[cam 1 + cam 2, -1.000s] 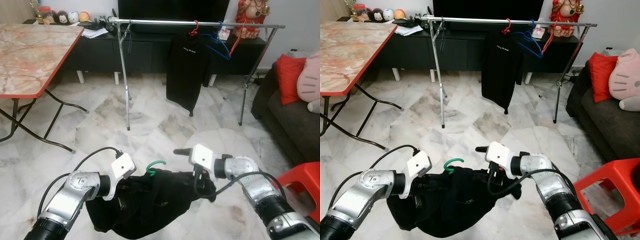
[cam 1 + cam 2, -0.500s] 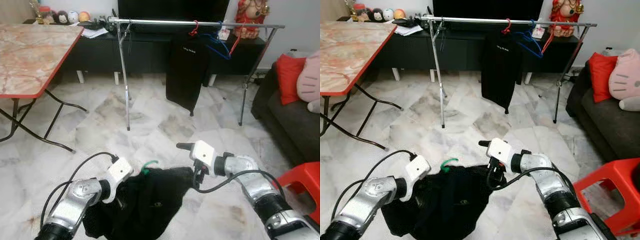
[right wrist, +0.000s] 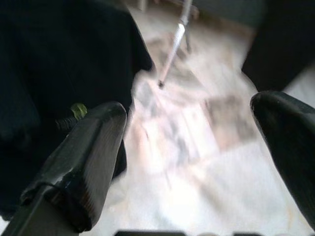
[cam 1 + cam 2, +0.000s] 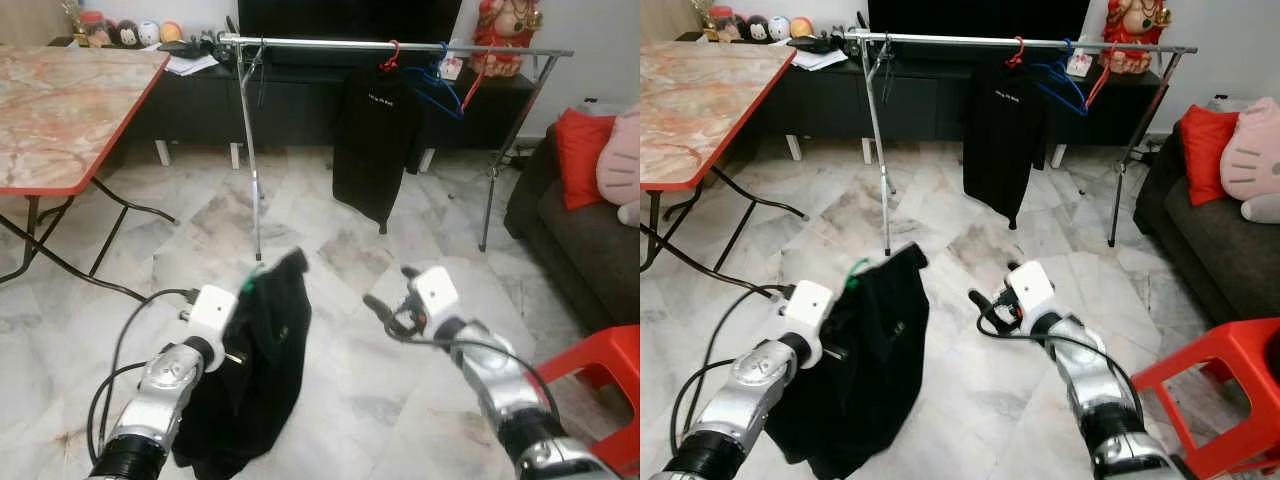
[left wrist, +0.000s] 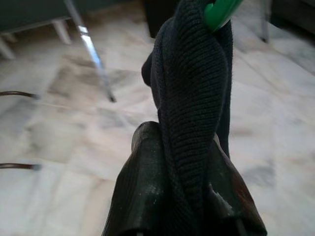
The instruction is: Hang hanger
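Black knit cloth covers most of your green hanger [image 5: 220, 11]: you see just a green tip poking out at the top of the dark garment [image 4: 250, 375], which your left pincer [image 5: 189, 196] grips, its fingers clamped together on the fabric. The garment hangs down from that grip over the marble floor [image 4: 330, 330], its lower edge cut off by the frame. A small pale mark sits on its front, too small for you to read. Your right pincer [image 3: 192, 162] is spread apart and empty, held near the garment but clear of it; its wrist view is blurred. Ahead stands the metal clothes rack [image 4: 400, 46], well apart from you, carrying a black shirt [image 4: 375, 140] with small unreadable white print, plus a blue hanger [image 4: 440, 90] and a red one.
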Controlling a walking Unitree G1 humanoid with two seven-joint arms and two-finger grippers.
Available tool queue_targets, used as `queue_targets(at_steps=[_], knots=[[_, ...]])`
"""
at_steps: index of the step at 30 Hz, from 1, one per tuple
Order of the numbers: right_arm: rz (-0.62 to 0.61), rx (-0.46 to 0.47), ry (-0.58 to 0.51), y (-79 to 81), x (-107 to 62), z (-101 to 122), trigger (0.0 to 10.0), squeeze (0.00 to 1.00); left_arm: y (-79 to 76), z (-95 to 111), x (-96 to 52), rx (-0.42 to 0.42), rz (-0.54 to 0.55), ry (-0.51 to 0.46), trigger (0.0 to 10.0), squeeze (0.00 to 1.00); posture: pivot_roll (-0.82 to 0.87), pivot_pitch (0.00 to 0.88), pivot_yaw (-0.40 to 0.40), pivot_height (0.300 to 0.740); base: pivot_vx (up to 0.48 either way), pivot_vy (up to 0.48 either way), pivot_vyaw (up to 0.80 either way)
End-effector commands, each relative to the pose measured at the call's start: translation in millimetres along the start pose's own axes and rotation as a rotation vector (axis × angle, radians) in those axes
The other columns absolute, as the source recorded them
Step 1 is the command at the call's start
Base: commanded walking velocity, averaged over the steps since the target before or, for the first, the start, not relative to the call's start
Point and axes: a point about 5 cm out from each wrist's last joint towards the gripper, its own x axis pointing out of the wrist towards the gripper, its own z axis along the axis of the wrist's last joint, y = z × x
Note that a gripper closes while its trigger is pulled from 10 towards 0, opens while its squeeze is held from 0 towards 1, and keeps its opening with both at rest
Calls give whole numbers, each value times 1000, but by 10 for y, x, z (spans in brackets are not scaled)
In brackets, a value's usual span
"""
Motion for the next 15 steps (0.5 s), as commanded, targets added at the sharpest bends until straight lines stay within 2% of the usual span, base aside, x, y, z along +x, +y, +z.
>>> queue_targets(at_steps=[1, 2, 3, 5, 6, 8, 10, 12, 13, 15], knots=[[-91, 56, 25, -14, -53, -135, 10000, 0, 133, 40, -57, -1, 88, -58, 10000, 0, -30, 0, -63, 740, 0, 0, 0], [-91, 56, 25, -14, -53, -135, 10000, 0, 133, 40, -57, -1, 88, -58, 10000, 0, -30, 0, -63, 740, 0, 0, 0], [-123, 76, 36, 21, -90, -227, 10000, 0, 214, 36, -113, -7, 133, -78, 10000, 0, -26, 0, -58, 740, 0, 0, 0], [-147, 108, 48, 47, -127, -312, 10000, 0, 265, 38, -157, -12, 164, -96, 10000, 0, -30, 0, -52, 740, 0, 0, 0], [-192, 165, 94, 63, -191, -459, 10000, 0, 300, 40, -202, 0, 188, -115, 10000, 0, -33, 0, -47, 740, 0, 0, 0], [-225, 192, 136, 78, -250, -575, 10000, 0, 322, 43, -233, 11, 206, -130, 10000, 0, -33, 0, -47, 740, 0, 0, 0], [-320, 237, 255, 70, -438, -851, 10000, 0, 348, 64, -310, -19, 235, -165, 10000, 0, -35, 0, -48, 740, 0, 0, 0], [-378, 271, 321, 61, -558, -997, 10000, 0, 360, 82, -358, -43, 252, -188, 10000, 0, -35, 0, -48, 740, 0, 0, 0], [-434, 325, 377, 62, -686, -1138, 10000, 0, 362, 100, -409, -64, 269, -208, 10000, 0, -35, 0, -52, 740, 0, 0, 0], [-470, 365, 428, 82, -793, -1253, 10000, 0, 350, 112, -438, -87, 275, -218, 10000, 0, -33, 0, -54, 740, 0, 0, 0]])
